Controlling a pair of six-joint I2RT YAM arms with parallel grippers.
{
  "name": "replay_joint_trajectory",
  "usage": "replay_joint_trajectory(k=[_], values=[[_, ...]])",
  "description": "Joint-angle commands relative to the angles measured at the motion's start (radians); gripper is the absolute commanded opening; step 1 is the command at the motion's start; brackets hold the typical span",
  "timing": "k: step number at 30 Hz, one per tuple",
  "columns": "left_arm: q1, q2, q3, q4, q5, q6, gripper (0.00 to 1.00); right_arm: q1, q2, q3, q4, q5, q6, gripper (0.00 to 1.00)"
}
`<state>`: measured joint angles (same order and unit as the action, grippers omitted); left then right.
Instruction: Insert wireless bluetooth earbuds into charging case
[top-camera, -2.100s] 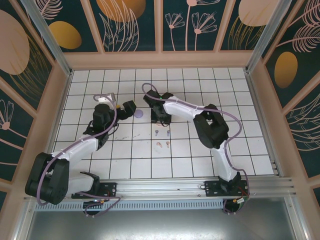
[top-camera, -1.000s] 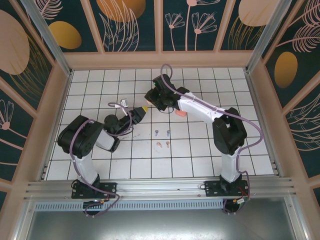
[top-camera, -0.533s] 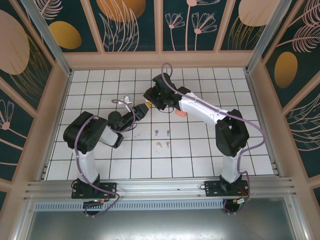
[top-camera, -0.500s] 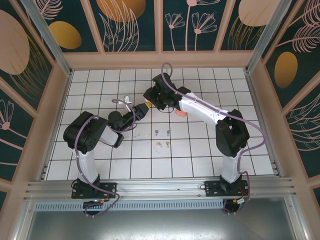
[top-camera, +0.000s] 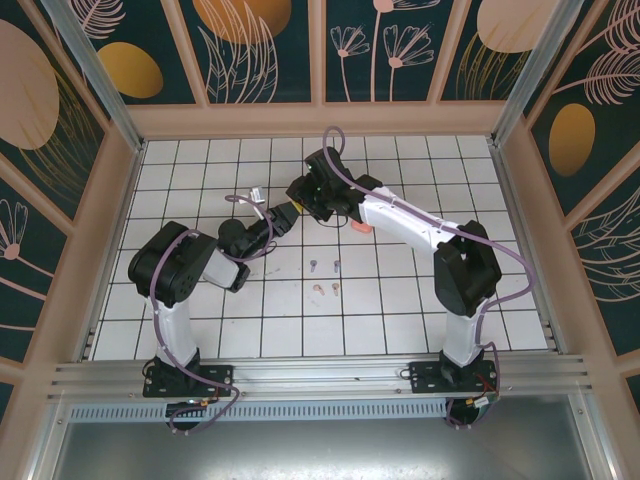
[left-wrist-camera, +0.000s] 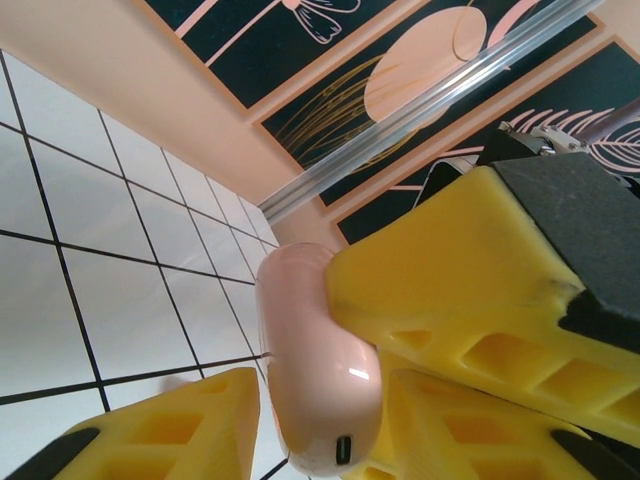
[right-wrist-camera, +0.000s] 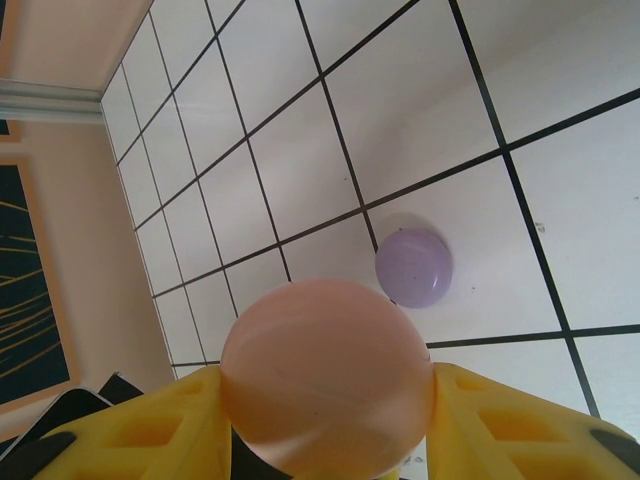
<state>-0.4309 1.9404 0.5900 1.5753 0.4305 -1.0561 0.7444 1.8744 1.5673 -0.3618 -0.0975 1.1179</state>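
My right gripper (right-wrist-camera: 325, 425) is shut on a pale pink round charging case (right-wrist-camera: 328, 388) and holds it above the tiles. In the left wrist view the same pink case (left-wrist-camera: 315, 370) sits between my left gripper's (left-wrist-camera: 320, 425) yellow fingers (left-wrist-camera: 170, 430), with a thin gap still showing on the left side. In the top view the left gripper (top-camera: 281, 216) and right gripper (top-camera: 302, 196) meet nose to nose at mid table. Two lilac-blue earbuds (top-camera: 315, 266) and two pale pink earbuds (top-camera: 325, 290) lie on the tiles nearer the arm bases.
A lilac round case (right-wrist-camera: 413, 267) lies shut on the tiles below the held case. A coral-orange case (top-camera: 360, 228) lies beside the right forearm. Peach walls (top-camera: 110, 200) ring the white tiled floor.
The left gripper has slid up and right to the case held by the right gripper, and its jaws have narrowed around it. The right gripper has risen and moved a little sideways.
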Motion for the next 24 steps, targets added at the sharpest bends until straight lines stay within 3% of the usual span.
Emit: replay_joint_trajectory(k=[1,9,18,20,24], values=[[-0.003,0.015,0.024,0.102,-0.018,-0.004,0.37,0.006,-0.049,-0.014,0.018,0.016,0.011,0.47],[-0.003,0.014,0.019,0.107,-0.021,-0.003,0.27,0.006,-0.048,-0.016,0.019,0.018,0.01,0.47],[-0.003,0.013,0.031,0.108,-0.01,-0.004,0.06,0.006,-0.056,-0.02,0.029,0.016,0.008,0.48],[-0.003,0.011,0.028,0.107,-0.006,-0.004,0.0,0.003,-0.06,-0.013,0.034,0.019,0.005,0.58],[-0.003,0.0,0.015,0.106,0.0,-0.012,0.0,-0.023,-0.093,0.001,0.043,0.038,-0.005,0.75]])
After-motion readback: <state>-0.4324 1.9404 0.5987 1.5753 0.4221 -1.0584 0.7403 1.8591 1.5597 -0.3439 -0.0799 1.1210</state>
